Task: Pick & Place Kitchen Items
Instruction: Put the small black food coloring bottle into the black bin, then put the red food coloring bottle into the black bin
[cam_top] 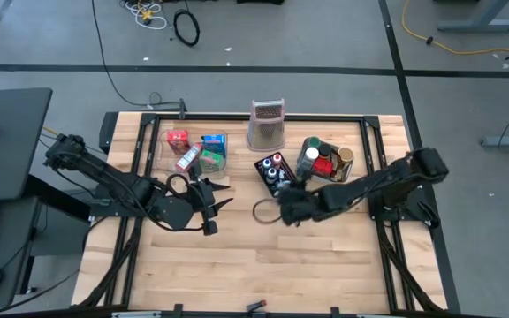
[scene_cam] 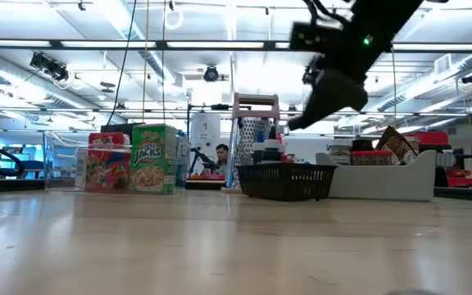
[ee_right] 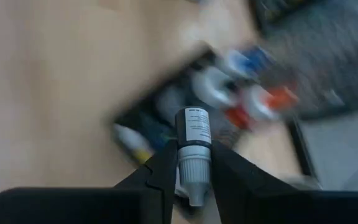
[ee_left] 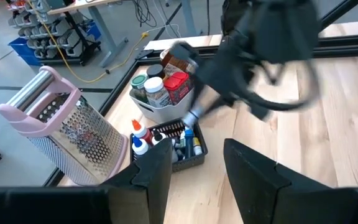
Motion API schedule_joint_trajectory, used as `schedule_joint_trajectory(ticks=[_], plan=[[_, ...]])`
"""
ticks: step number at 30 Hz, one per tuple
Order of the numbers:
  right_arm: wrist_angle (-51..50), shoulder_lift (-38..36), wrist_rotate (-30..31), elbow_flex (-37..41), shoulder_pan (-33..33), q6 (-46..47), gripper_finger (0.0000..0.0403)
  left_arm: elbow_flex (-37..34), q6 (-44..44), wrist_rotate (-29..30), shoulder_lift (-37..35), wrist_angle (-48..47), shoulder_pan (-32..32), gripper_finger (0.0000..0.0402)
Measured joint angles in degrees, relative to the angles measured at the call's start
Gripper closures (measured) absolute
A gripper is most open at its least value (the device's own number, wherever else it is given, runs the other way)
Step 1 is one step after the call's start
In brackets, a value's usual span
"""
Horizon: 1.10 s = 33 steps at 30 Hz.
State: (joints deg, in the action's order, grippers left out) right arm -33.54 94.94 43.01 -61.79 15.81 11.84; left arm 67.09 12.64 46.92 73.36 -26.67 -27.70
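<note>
Most of the sorting looks done. Taking the grater (cam_top: 267, 124) as landmark: the boxes (cam_top: 200, 150) sit in the clear tray (cam_top: 222, 137) to its left, the cans (cam_top: 323, 159) fill the grey bin (cam_top: 346, 173) to its right, and small bottles stand in the mesh basket (cam_top: 264, 165) just in front of it. The right gripper (ee_right: 194, 163) is pinching a pale-capped vial (ee_right: 193, 143), held in the air over the basket, so this piece has yet to be set down. The left gripper (ee_left: 194, 171) waits spread and empty, front-left of the grater, near the tray.
</note>
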Motion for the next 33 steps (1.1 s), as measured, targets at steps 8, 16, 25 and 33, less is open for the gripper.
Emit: schedule_joint_trajectory(ticks=[8, 16, 25, 33], plan=[[7.9, -3.7, -10.1, 10.1, -9.2, 3.0, 0.0304, 0.0, 0.0, 0.0, 0.0, 0.2, 0.0, 0.0246], [30.0, -3.4, -15.0, 17.6, -15.9, -7.1, 0.0295, 0.0, 0.0, 0.0, 0.0, 0.3, 0.0, 0.0246], [30.7, -3.7, -9.5, 17.6, -16.3, -6.8, 0.0232, 0.0, -2.5, 0.0, 0.0, 0.5, 0.1, 0.0246], [31.3, -4.4, -18.0, 17.6, -11.8, -6.4, 0.0226, 0.0, -2.4, 0.0, 0.0, 0.4, 0.1, 0.0246]])
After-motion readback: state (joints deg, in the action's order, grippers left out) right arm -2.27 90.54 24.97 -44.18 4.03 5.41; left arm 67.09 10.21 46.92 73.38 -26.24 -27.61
